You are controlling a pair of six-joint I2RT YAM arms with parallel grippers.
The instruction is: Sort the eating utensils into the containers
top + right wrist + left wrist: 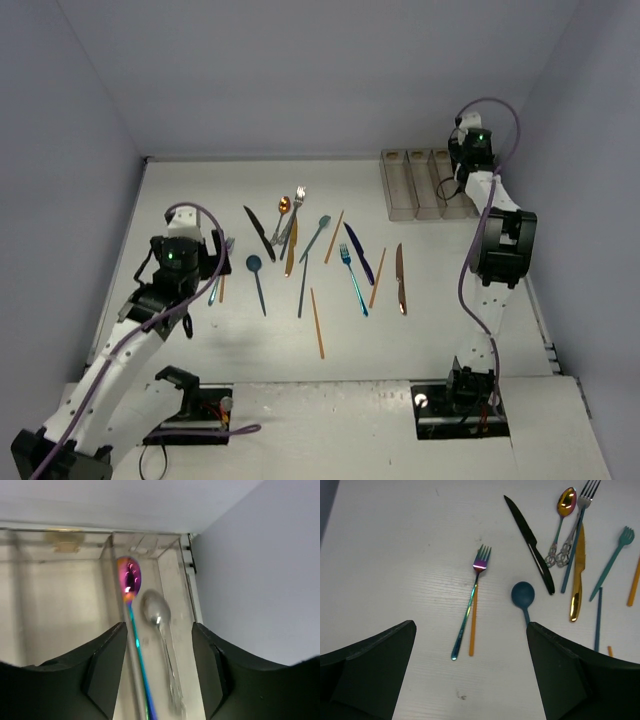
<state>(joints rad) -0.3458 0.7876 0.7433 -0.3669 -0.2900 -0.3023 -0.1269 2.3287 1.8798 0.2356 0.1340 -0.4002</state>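
White table (200, 190): at two o'clock the right gripper (158, 625), jaws apart, has let the spoon (129, 577) go into the right-hand bin. The left gripper (471, 624) gapes too.

Top view, lower left: left arm (92, 385), white links, black joints, green lamp (171, 256) at the wrist; at right: right arm (487, 200), same build; lavender cable (492, 100) looped along each; bases (465, 410) black, at bottom edge; jaws matte black, wedge-shaped.
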